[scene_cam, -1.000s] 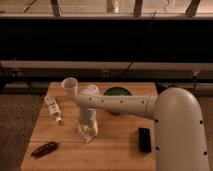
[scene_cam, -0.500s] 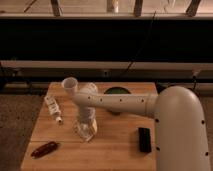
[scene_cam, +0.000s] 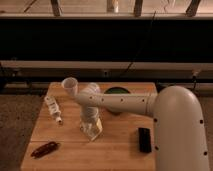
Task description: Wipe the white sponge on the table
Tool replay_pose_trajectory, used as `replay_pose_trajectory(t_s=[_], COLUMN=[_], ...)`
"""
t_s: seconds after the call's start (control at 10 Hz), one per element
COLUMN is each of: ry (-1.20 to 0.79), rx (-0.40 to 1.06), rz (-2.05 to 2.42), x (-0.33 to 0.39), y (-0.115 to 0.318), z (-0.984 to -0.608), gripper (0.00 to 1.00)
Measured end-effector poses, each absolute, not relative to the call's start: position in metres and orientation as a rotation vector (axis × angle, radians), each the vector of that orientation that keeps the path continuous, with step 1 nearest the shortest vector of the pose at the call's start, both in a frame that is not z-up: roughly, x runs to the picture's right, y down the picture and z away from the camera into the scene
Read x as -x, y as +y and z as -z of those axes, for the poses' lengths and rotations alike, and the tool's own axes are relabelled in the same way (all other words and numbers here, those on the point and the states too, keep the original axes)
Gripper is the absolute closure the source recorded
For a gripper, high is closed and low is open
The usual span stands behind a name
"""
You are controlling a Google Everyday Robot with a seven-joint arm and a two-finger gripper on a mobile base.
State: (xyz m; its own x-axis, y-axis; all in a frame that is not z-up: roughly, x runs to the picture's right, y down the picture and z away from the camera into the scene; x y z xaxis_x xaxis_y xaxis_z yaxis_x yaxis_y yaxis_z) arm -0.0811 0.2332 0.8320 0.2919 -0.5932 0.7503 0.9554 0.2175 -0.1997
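Observation:
My gripper [scene_cam: 91, 126] points down at the middle of the wooden table [scene_cam: 115, 157], at the end of the white arm that reaches in from the right. It is shut on the white sponge [scene_cam: 93, 132], a small whitish block that rests tilted on the tabletop under the fingers. The upper part of the sponge is hidden by the gripper.
A white cup [scene_cam: 69, 86] stands at the back left. A white bottle [scene_cam: 52, 108] lies at the left. A green bowl [scene_cam: 118, 93] sits behind the arm. A black block [scene_cam: 144, 139] lies at the right front, a red-brown object [scene_cam: 45, 148] at the left front.
The gripper with the sponge has shifted slightly to the right on the tabletop. The other things have not moved.

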Motion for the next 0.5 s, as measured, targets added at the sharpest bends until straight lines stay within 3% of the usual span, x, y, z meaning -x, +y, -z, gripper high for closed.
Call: replay_pose_trajectory(t_s=[0.5], ry=[-0.513], rx=[0.763], rz=[1.101], x=[0.038], y=[0.228], z=[-0.830], gripper=[1.00])
